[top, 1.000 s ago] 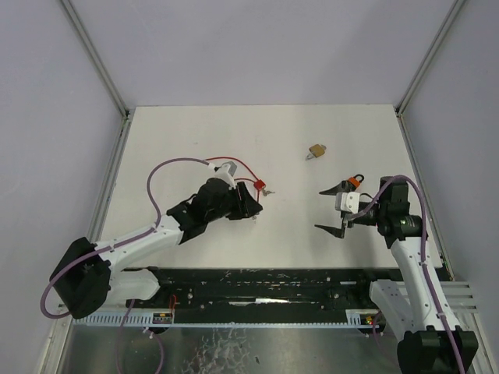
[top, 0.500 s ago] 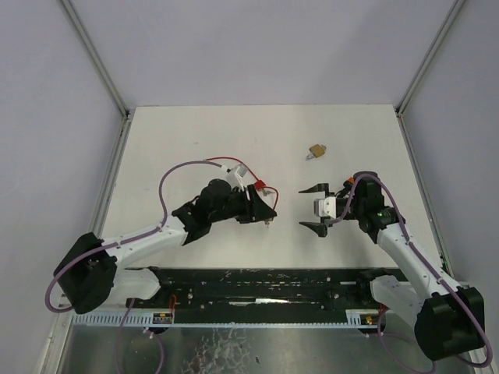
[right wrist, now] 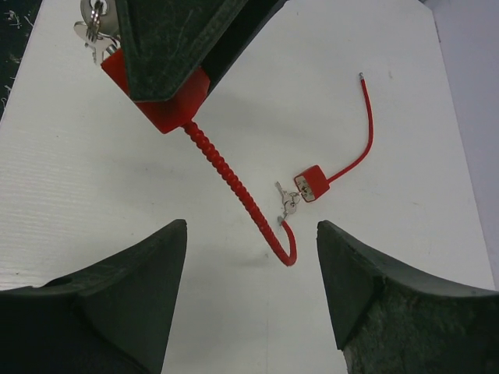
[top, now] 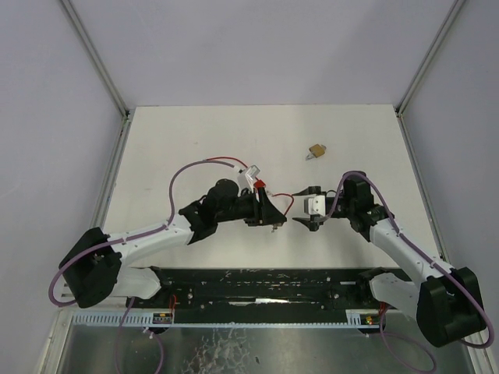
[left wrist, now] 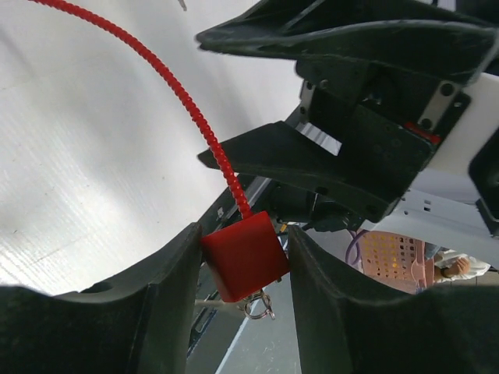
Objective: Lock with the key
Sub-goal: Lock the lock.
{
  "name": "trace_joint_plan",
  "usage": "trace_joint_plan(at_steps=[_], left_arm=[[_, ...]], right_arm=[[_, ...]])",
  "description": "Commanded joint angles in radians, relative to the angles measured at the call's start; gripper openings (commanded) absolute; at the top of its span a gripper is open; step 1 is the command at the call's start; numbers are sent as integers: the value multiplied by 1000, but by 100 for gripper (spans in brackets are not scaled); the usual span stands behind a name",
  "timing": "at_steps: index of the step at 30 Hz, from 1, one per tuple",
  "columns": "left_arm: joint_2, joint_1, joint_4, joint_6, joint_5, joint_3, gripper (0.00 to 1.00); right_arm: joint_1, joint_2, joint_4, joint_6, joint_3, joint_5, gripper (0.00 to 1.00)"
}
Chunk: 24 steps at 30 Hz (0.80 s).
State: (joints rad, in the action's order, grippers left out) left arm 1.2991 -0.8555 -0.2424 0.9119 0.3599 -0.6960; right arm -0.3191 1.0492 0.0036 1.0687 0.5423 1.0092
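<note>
- Lock (left wrist: 245, 253) is red, held up between the two arms and pinched tight in the left claw (top: 263, 209).
- Key (right wrist: 92, 31) hangs under it.
- Cord (right wrist: 226, 175) droops from the lock, and its end (right wrist: 290, 251) is loose, not pushed in.
- Right claw (right wrist: 249, 234) is spread apart with nothing in it, close to the cord.
- Locking looks not done yet: I think the end must go in, then the key must turn.

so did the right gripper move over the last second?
Yes: the right gripper went left in the top view; its tips now lie left of the brass padlock, which stayed put.
</note>
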Motion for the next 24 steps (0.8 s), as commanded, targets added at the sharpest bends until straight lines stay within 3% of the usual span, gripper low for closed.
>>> trace_joint_plan(at_steps=[1, 12, 18, 21, 24], left_arm=[[9, -10, -86, 11, 38, -48, 0], [20, -16, -124, 33, 82, -60, 0], [11, -17, -138, 46, 84, -55, 1], [-3, -16, -145, 59, 59, -48, 19], [-34, -15, -154, 61, 0, -38, 40]], right_arm=[[-24, 24, 46, -12, 11, -3, 71], [-37, 26, 38, -5, 9, 7, 47], [-38, 9, -7, 2, 23, 32, 19], [-38, -17, -50, 4, 30, 44, 6], [-37, -46, -87, -27, 48, 26, 0]])
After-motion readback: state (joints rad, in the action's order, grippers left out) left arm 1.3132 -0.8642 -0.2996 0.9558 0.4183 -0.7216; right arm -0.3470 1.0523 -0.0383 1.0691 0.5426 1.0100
